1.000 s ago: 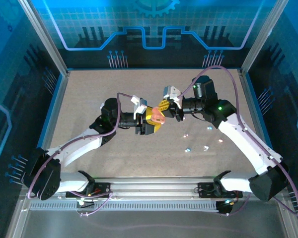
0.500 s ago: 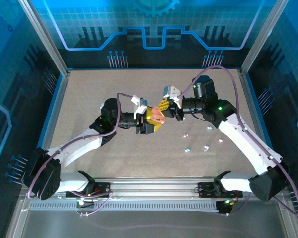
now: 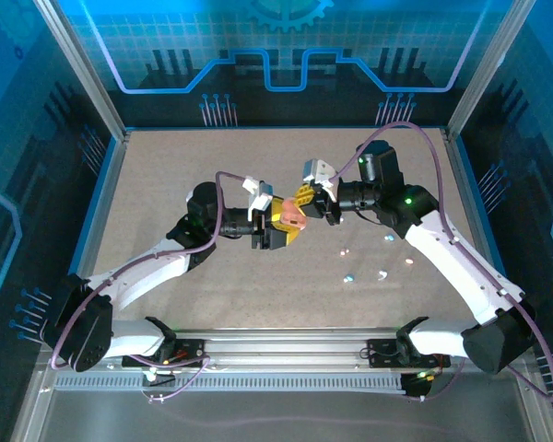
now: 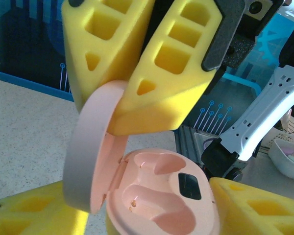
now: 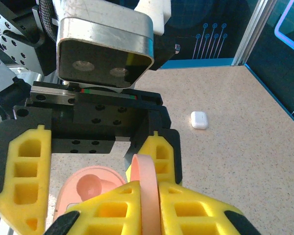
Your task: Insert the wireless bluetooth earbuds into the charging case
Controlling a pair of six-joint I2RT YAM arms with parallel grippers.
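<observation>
Left gripper clamps pink charging case; right gripper pinches its open lid; earbuds on table, apart from both.

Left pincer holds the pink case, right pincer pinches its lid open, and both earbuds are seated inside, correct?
No: the left wrist view shows both wells of the pink case empty. Left pincer holds it, right pincer pinches its lid open.

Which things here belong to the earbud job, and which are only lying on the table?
Job:
pink case, held open
its lid
loose earbuds

Lying about:
white case, not in use now
</observation>
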